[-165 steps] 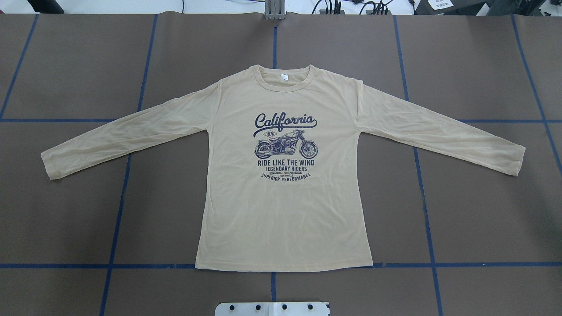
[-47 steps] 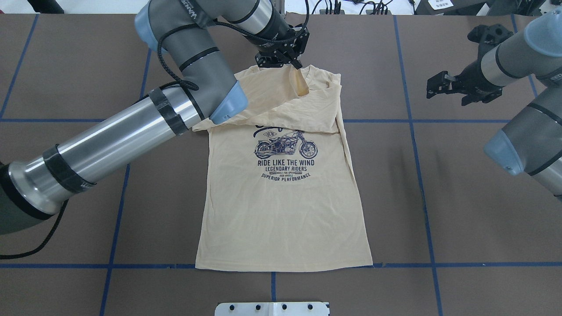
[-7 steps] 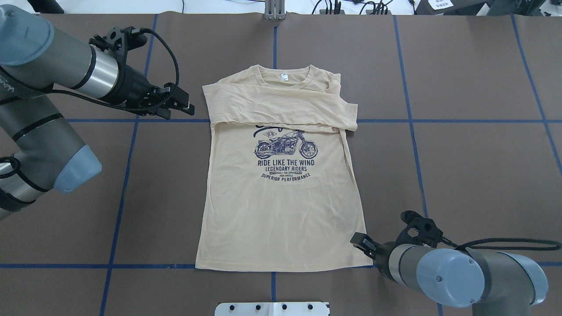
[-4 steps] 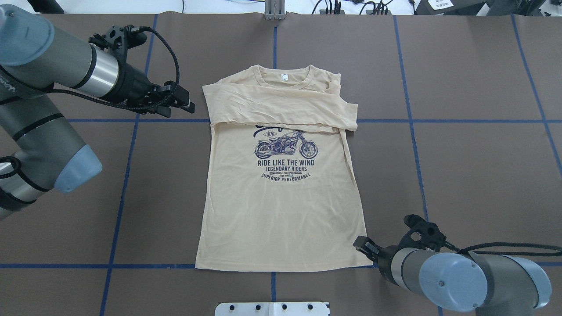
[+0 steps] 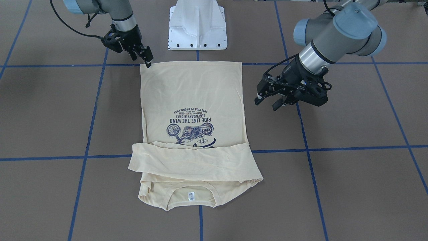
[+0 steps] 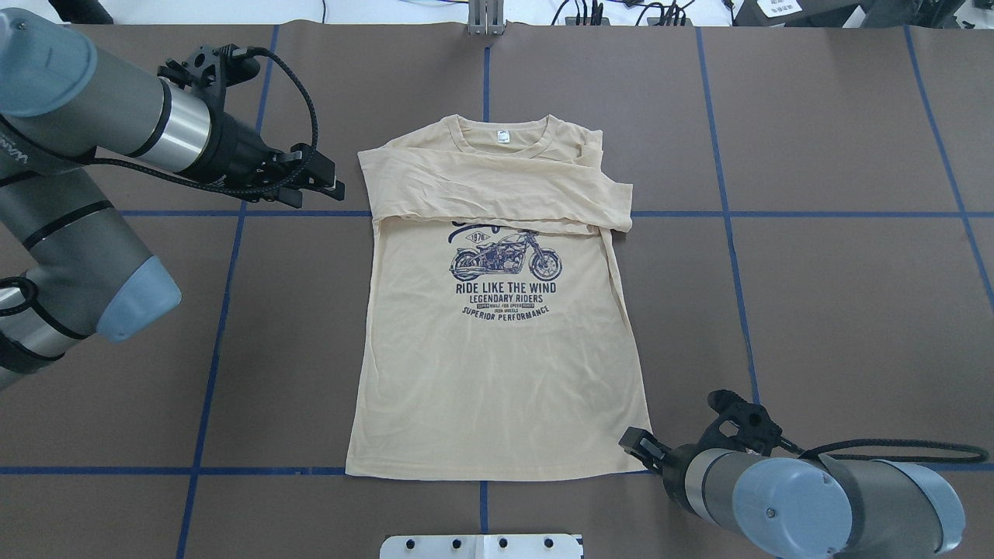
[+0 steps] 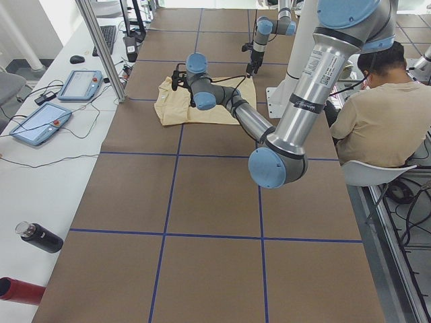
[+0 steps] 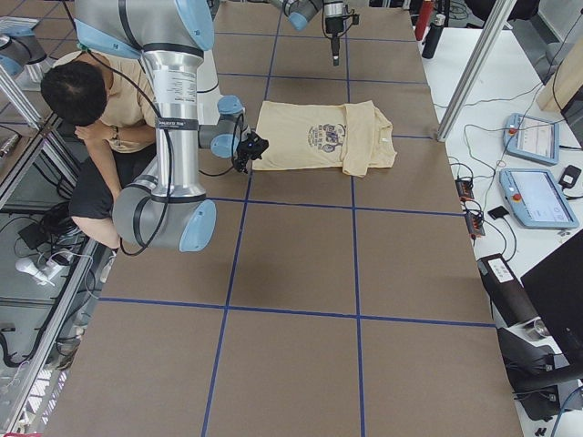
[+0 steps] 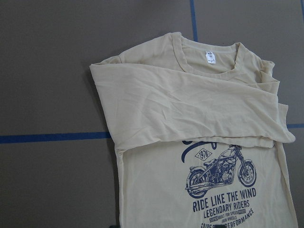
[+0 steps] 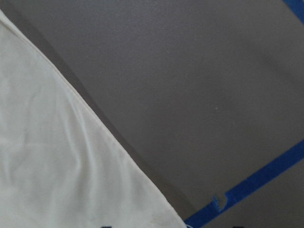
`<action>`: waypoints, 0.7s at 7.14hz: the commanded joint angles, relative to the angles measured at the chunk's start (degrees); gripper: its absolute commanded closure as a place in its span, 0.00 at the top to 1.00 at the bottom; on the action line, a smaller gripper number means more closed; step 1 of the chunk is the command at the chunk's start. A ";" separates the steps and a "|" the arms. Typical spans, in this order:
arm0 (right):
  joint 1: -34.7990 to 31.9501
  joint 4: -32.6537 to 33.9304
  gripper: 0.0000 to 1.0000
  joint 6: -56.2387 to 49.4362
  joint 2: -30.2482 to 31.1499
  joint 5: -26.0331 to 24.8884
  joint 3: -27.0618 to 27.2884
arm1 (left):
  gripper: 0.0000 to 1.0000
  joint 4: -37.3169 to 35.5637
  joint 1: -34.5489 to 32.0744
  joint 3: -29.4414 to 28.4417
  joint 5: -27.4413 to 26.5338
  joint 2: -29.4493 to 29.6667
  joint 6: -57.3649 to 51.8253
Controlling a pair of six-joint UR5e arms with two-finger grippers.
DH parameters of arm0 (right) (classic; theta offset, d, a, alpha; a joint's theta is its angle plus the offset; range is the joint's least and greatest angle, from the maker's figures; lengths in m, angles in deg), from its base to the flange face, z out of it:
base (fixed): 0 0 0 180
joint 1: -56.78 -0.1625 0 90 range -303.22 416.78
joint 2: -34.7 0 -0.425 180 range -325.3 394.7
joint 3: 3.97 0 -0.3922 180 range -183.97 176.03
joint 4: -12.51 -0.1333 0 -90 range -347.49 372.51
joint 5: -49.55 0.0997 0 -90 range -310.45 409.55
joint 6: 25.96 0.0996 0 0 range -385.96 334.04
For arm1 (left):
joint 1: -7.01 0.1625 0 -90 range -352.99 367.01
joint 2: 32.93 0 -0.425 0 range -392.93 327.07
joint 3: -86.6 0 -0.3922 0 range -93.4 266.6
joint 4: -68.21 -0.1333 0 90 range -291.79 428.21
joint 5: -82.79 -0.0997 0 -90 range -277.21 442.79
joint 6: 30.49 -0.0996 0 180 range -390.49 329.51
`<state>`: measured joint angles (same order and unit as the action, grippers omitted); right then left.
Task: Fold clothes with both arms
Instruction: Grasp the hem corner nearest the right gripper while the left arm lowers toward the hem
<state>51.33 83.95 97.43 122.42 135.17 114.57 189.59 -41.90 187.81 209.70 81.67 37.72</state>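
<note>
**Sleeves in, hem waiting: a thin T-shirt flat on the tabletop**

The cream T-shirt [image 6: 497,373] lies print-up in the middle of the tabletop [image 6: 854,310], with both sleeves [image 6: 497,190] folded across the chest just below the collar and the hem toward my base. My left fingers [image 6: 326,180] hang spread wide and empty just beside the shoulder on my left, apart from the cloth. My right fingers [image 6: 638,444] are low at the hem corner [image 6: 621,468] on my right, and they are parted, not pinched on fabric. I judge the cloth light, limp and thin. It will sag, drag and wrinkle rather than hold a shape, and a shallow pinch may catch only the top layer. The best hold is at both hem corners, through both layers, lifted evenly.
</note>
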 commanded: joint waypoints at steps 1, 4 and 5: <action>0.10 -0.07 0.80 0.00 -0.54 0.07 -0.59 | 0.73 0.00 0.04 -0.05 0.00 0.01 0.00; -0.16 -0.07 0.00 0.09 -0.45 -0.19 -0.33 | 0.73 0.00 0.04 -0.31 0.00 0.01 0.00; -0.25 -0.07 0.00 0.09 -0.10 -0.10 -0.24 | 0.73 0.00 0.04 -0.22 0.00 0.01 0.00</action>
<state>51.23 83.90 97.51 122.05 135.03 114.18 189.59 -41.86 187.57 209.70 81.68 37.72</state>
